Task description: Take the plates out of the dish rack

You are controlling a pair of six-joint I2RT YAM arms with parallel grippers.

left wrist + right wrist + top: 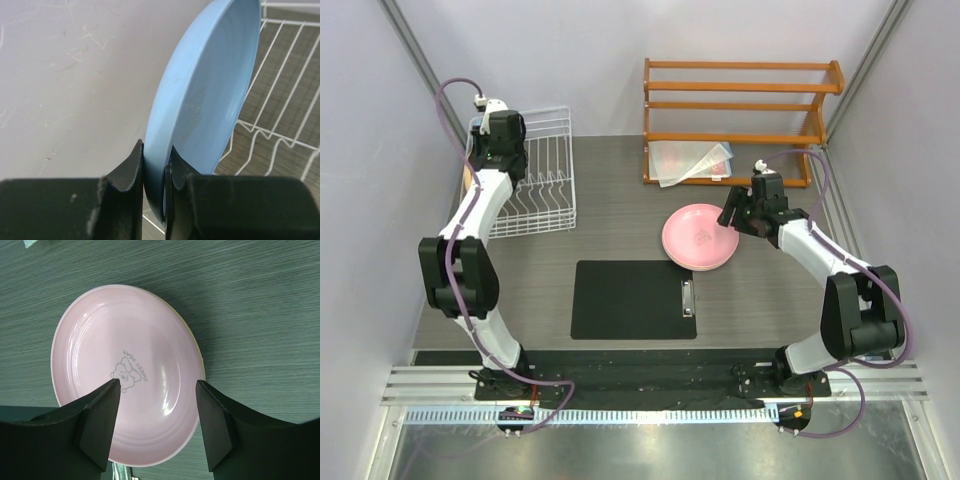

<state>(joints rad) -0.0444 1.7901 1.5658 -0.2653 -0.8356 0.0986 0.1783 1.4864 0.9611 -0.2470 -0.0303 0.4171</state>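
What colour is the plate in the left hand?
The plate is light blue; the left wrist view shows it best.

Spread fingers over pink plate (bear print) on table.

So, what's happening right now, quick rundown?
Left gripper shut on light blue plate, upright at the dish rack. Right gripper open over pink plate. Nothing seen blocking.

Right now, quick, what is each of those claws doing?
Left gripper: shut on the rim of the light blue plate.
Right gripper: open, holding nothing, over the pink plate.
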